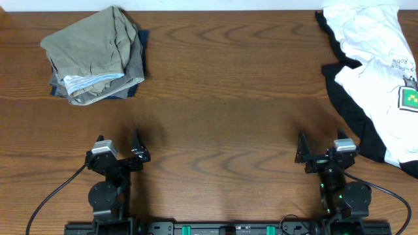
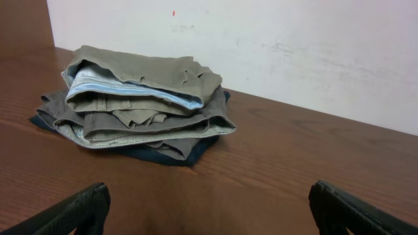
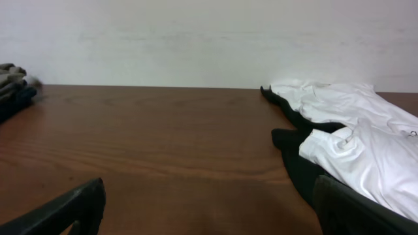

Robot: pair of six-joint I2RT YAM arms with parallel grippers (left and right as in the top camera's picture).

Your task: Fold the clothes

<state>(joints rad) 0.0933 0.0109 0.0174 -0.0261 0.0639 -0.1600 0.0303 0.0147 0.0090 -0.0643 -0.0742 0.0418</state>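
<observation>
Clothes (image 1: 372, 72) left to fold, a white T-shirt (image 1: 379, 46) with a green print (image 1: 411, 98) crumpled over a black garment (image 1: 349, 108), lay at the far right corner of the table (image 1: 222, 98), partly beyond the overhead view. A neat stack (image 1: 95, 55) of khaki, grey and navy pieces at the far left suggested part of the job was done. The left gripper (image 1: 119, 140) and right gripper (image 1: 321, 140) stood wide open and empty at the near edge, well apart from any cloth.
</observation>
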